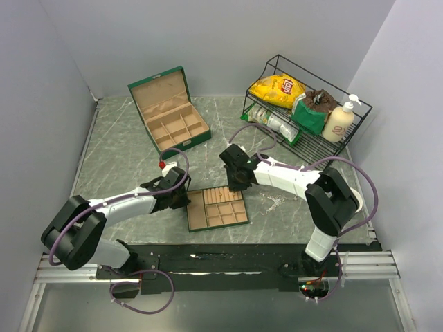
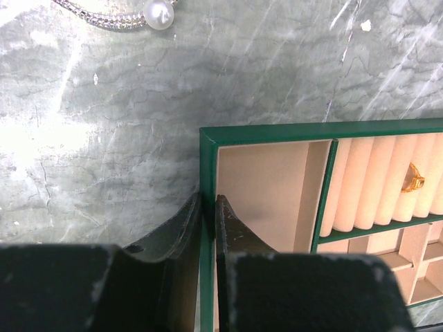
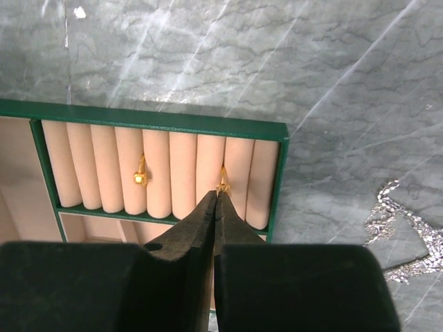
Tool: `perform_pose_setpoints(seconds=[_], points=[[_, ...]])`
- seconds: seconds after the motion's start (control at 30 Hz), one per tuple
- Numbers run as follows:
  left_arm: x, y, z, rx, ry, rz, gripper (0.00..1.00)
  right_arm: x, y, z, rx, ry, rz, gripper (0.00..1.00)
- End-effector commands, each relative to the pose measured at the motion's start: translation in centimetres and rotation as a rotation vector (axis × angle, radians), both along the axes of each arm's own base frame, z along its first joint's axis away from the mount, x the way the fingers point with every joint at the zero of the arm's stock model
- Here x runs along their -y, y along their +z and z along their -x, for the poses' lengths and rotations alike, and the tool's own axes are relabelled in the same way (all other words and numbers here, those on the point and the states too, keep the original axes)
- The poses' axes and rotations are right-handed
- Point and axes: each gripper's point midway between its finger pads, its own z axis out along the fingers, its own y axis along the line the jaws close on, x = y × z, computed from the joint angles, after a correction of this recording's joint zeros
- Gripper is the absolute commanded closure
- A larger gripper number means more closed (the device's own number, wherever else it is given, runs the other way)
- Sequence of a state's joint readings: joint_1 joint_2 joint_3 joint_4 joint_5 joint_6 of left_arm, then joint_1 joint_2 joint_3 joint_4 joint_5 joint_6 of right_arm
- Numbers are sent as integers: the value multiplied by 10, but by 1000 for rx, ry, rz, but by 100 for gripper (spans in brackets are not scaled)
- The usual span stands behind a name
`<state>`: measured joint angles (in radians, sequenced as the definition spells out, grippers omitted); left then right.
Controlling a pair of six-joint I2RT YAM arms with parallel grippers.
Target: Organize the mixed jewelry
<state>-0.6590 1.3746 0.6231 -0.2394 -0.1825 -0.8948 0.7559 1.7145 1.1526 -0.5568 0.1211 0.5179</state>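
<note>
Looking from the top cam, the left end effector [image 1: 181, 198] sat at the tray's [image 1: 197, 213] 9 o'clock edge and the right end effector [image 1: 237, 185] at its 12 o'clock. Silvery chains [image 1: 275, 202] lay loose on the bench [image 1: 124, 152] at 3 o'clock. Left wrist cam: jaws clamped on the tray's green wall, pearl bracelet [image 2: 131, 17] off at 11 o'clock. Right wrist cam: jaws closed, tips touching a gold ring [image 3: 223, 185] in the ring rolls, couldn't tell if pinched.

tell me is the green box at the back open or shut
Open: the green box has its lid tipped back, showing tan compartments.
</note>
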Motion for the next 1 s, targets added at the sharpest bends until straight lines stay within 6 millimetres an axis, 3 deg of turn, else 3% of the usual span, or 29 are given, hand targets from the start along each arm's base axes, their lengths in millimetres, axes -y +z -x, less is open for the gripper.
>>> perform_pose_setpoints(seconds=[0.0, 0.8, 0.97], points=[[5, 11, -13, 46, 9, 4, 85, 3, 10, -7, 32, -10, -25, 94], [8, 10, -15, 38, -2, 2, 86, -5, -15, -4, -40, 4, -39, 94], [7, 10, -15, 37, -2, -5, 86, -8, 2, -7, 2, 14, -75, 93]])
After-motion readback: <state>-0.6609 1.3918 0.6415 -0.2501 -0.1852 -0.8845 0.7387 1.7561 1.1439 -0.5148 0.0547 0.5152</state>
